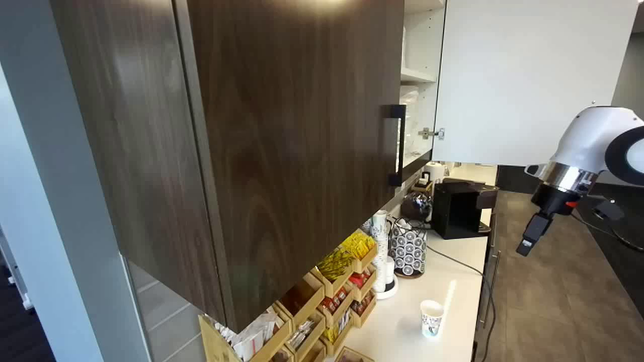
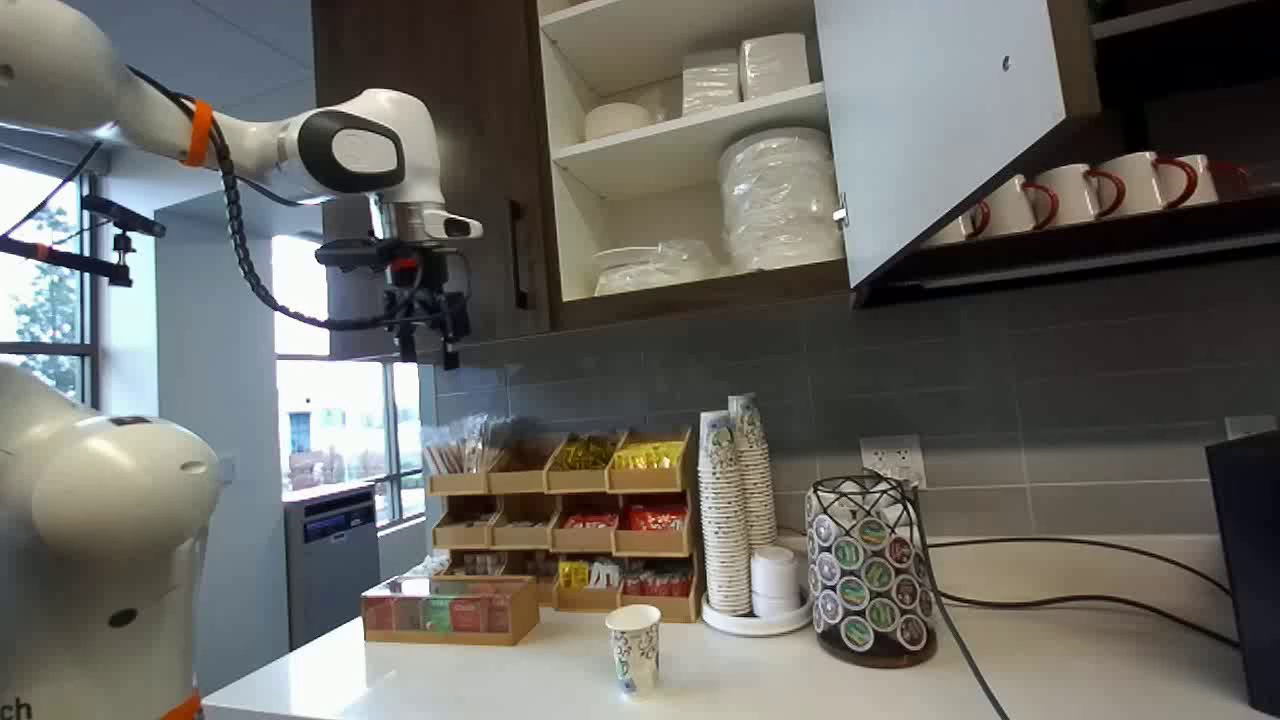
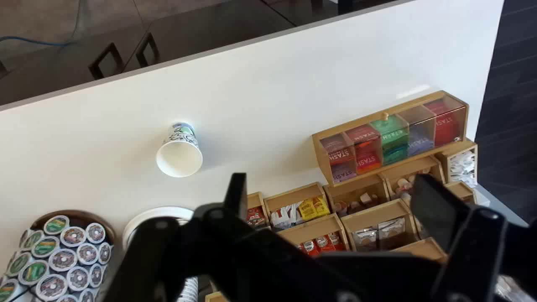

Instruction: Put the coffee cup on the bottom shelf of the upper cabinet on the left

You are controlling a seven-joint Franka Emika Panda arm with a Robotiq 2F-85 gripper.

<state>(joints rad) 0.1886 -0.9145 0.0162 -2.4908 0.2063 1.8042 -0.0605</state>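
The coffee cup (image 2: 634, 650) is a small white patterned paper cup standing upright on the counter; it also shows in an exterior view (image 1: 431, 318) and in the wrist view (image 3: 179, 155). My gripper (image 2: 430, 358) is open and empty, high above the counter and in front of the closed dark cabinet door. Its spread fingers show in the wrist view (image 3: 331, 184), apart from the cup. The upper cabinet (image 1: 302, 141) has one dark door closed and one open, showing its pale interior. Its bottom shelf (image 1: 416, 156) carries plastic-wrapped dishware and is partly hidden by the closed door.
The open cabinet door (image 2: 940, 120) swings outward. On the counter are a tea box (image 2: 450, 610), wooden packet bins (image 2: 580, 480), cup stacks (image 2: 725, 510), a coffee pod holder (image 2: 870, 580) and cables. A black coffee machine (image 1: 458, 211) stands further along. A middle shelf (image 2: 690, 125) also holds dishware.
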